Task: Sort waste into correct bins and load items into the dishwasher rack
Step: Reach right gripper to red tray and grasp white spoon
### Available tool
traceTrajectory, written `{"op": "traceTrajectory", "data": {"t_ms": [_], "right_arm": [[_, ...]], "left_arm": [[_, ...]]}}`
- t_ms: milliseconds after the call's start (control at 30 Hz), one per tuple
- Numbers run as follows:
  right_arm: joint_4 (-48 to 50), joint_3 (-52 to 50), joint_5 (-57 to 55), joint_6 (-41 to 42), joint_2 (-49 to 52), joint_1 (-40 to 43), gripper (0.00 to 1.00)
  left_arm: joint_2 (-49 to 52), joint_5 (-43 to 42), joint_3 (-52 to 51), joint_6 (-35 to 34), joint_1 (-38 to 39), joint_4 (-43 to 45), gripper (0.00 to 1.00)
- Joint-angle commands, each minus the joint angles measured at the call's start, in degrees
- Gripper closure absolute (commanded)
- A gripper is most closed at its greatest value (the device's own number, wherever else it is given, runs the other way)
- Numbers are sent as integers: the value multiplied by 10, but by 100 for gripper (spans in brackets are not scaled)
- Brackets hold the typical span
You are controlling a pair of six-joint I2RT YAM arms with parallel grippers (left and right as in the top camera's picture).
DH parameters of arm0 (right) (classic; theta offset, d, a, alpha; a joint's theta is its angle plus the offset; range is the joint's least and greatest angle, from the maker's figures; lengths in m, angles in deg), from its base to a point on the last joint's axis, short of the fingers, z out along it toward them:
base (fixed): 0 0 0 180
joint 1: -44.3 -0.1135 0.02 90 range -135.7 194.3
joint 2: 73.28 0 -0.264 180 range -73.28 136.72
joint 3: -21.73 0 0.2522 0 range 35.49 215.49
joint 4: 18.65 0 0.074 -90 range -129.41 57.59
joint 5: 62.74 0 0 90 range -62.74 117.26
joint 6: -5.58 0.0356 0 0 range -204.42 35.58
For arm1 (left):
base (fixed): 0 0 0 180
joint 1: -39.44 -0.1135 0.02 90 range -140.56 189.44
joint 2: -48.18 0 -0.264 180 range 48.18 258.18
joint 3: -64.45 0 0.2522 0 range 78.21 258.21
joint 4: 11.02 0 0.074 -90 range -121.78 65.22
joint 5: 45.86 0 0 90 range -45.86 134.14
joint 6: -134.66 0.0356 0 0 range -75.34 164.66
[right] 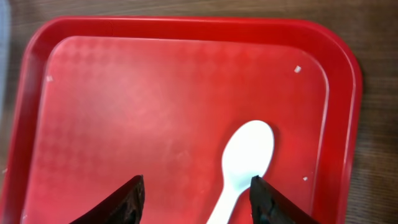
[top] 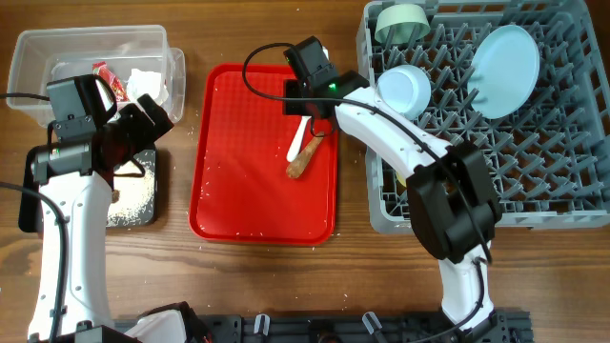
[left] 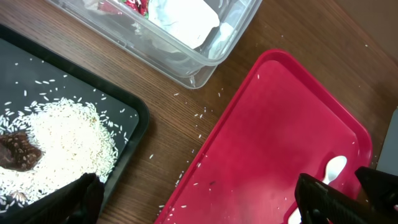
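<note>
The clear tub [top: 95, 52] holds the red wrapper [top: 108, 80] and the white tissue [top: 148, 84]. The black tray [top: 152, 181] holds rice [left: 62, 134] and a brown lump [left: 18, 154]. The brown stick [top: 303, 160] and the white spoon [top: 296, 145] lie on the red tray [top: 248, 162]. My right gripper [right: 196, 202] is open just above the spoon [right: 247, 155]. My left gripper [left: 202, 202] is open and empty over the gap between black tray and red tray. The grey rack [top: 534, 191] holds a mint bowl [top: 400, 21], a pale blue bowl [top: 405, 88] and a pale blue plate [top: 505, 69]. The yellow cup shows only a bit in the rack, beside my right arm.
Loose rice grains lie on the wood between the tub [left: 186, 68], the black tray [left: 127, 106] and the red tray [left: 280, 124]. The rack stands close against the red tray's right side. My right arm reaches from the front right across the rack's left edge.
</note>
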Motion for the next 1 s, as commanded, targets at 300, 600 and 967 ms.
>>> {"op": "traceTrajectory", "data": {"t_ms": [300, 600, 967], "right_arm": [[-35, -29, -24, 85, 67, -1, 65], [-7, -29, -5, 95, 89, -1, 93], [21, -9, 70, 22, 78, 0, 96]], "left_arm": [[-9, 3, 10, 9, -3, 2, 0], [-9, 3, 10, 9, -3, 2, 0], [-9, 3, 10, 9, -3, 2, 0]]}}
